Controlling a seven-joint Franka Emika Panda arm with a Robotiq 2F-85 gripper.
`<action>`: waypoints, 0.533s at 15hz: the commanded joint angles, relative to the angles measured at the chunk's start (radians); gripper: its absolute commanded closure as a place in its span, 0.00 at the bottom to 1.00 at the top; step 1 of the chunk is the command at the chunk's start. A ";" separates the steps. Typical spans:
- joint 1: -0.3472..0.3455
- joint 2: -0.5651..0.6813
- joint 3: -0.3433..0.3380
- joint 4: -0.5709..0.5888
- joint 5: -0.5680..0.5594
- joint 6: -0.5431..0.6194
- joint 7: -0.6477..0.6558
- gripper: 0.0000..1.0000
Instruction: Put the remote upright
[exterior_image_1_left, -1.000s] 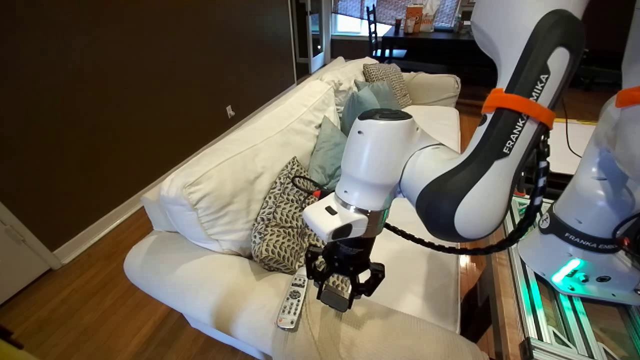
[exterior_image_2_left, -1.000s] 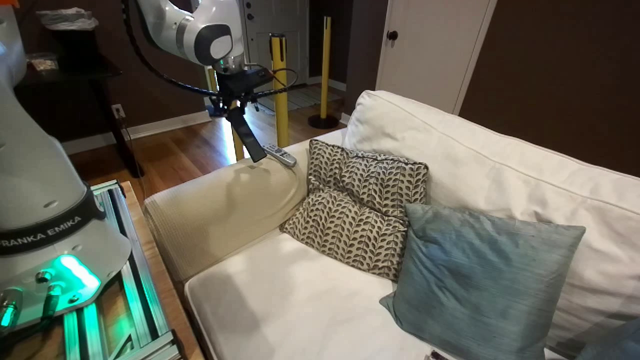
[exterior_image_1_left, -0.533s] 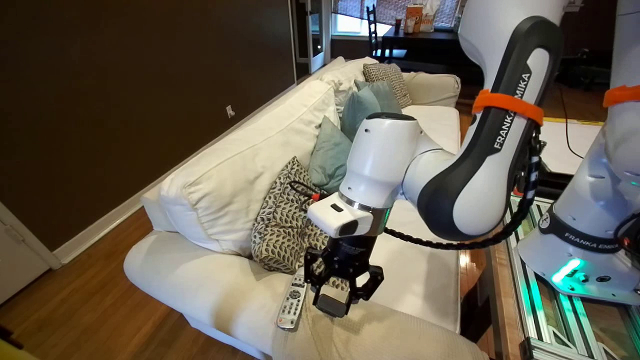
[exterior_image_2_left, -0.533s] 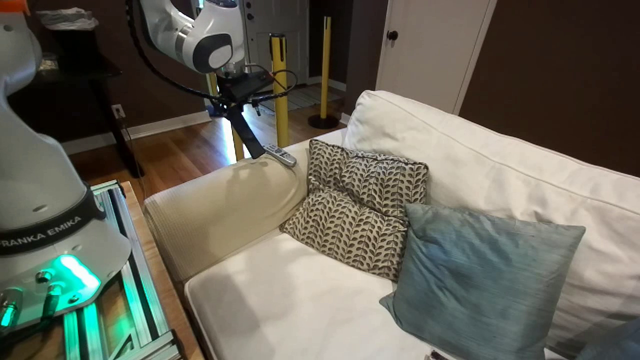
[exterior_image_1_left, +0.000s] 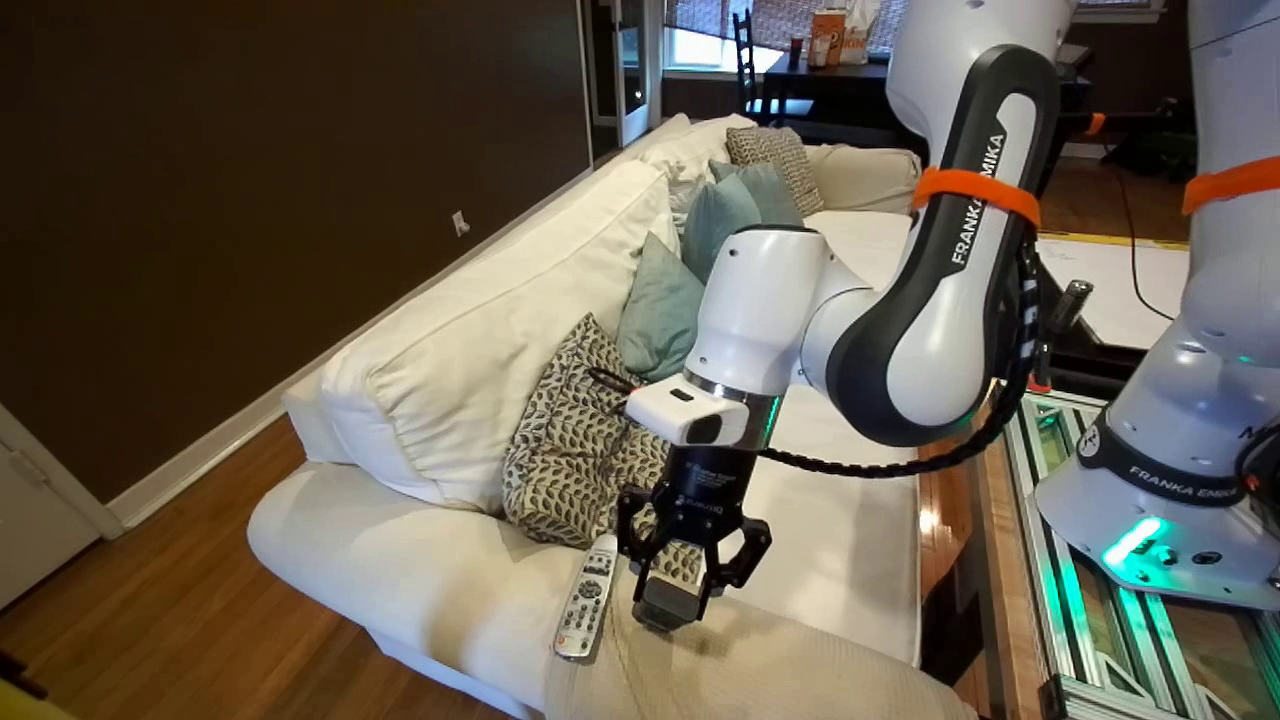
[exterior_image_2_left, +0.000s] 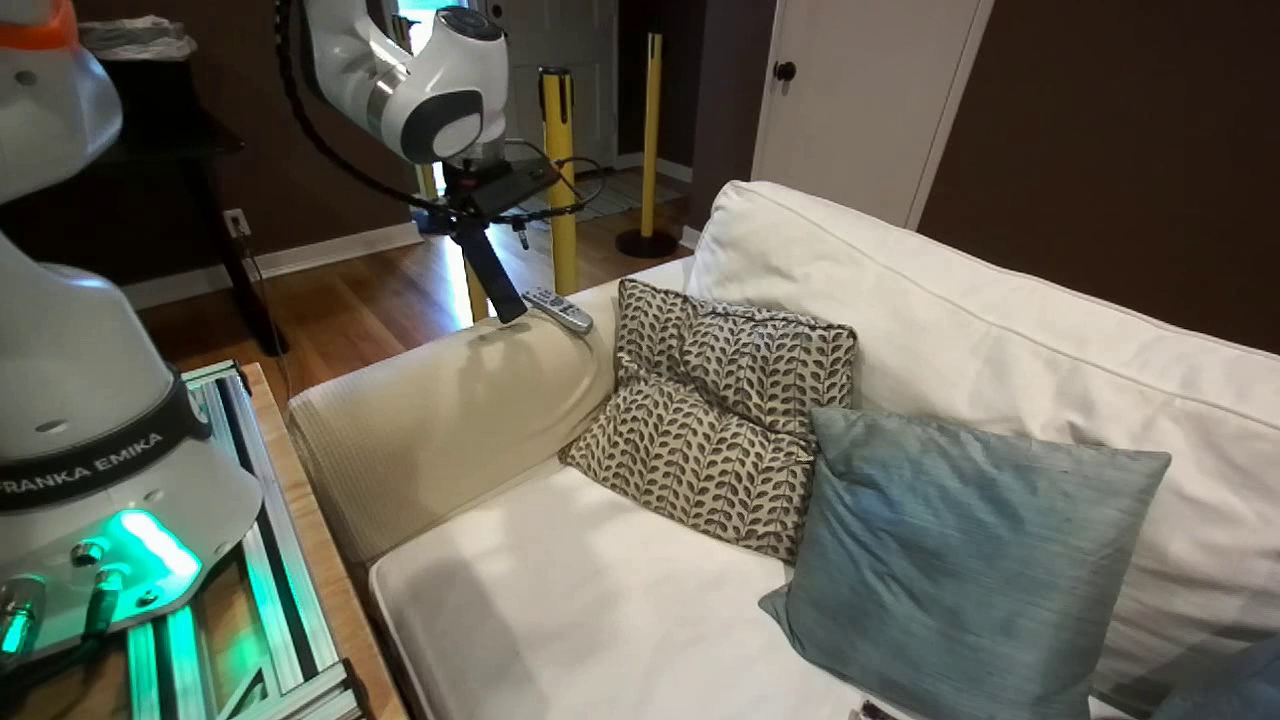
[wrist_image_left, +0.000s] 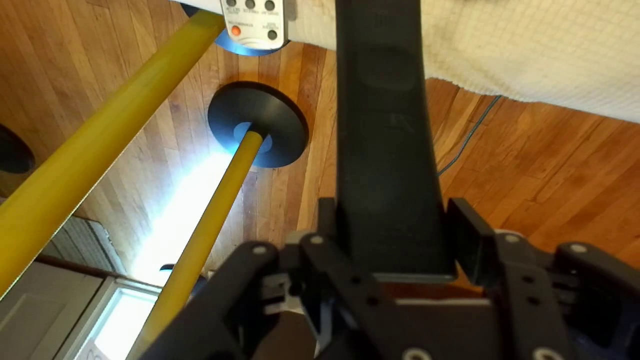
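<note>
— In an exterior view, the black remote?
— Pinched in your gripper, right of the pale remote.
— In an exterior view?
— Slanting toward the sofa arm; rotate it vertical.
— Wrist view?
— You hold its near end; lower gently.

white sofa arm, beige cover over it, pale remote lying on top

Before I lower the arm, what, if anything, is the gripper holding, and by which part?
The black remote, held in the gripper by its long side edges near its upper end; the rest slants downward.
</note>
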 joint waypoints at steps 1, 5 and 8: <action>-0.115 0.103 0.054 -0.027 -0.105 0.058 -0.024 0.68; -0.192 0.200 0.060 -0.039 -0.223 0.088 -0.030 0.68; -0.244 0.267 0.071 -0.043 -0.297 0.090 -0.031 0.68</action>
